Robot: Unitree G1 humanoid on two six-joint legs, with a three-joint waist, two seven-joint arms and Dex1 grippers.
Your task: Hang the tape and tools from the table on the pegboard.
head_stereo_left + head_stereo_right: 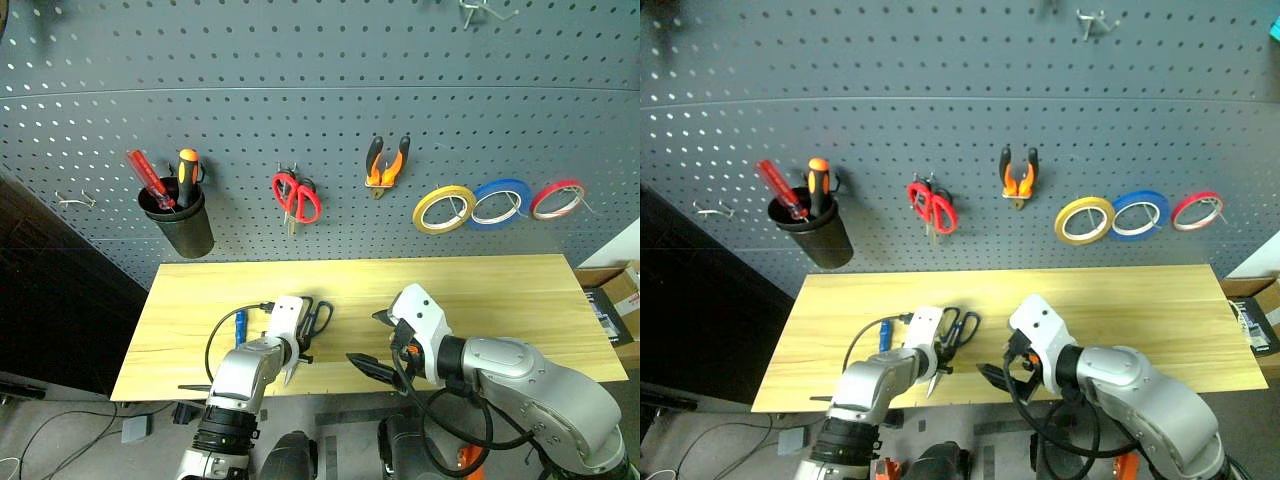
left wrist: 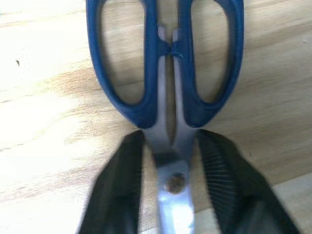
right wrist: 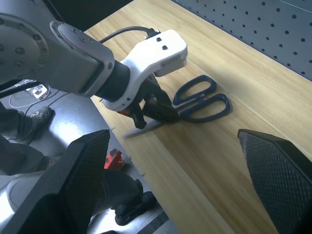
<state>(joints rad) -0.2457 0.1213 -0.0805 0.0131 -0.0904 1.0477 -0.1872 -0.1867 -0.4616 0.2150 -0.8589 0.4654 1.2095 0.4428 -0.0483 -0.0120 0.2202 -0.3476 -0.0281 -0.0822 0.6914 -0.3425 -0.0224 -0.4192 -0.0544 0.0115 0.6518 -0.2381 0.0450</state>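
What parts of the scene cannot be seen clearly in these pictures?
- Scissors: in the left wrist view the blades leave the picture's edge, and the left tool flanks the pivot; whether its fingers already press the steel cannot be told.
- Blue-handled screwdriver: in the left eye view the left arm covers its shaft.
- Red screwdriver and orange-handled one in the black cup: the cup hides their tips.
- Right tool: in the right wrist view its finger bodies are cut off.

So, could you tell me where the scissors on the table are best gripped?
At the steel neck by the pivot, just below the loops, from above. The scissors lie flat on the table, blades towards its near edge, and the left gripper already straddles that narrow neck.
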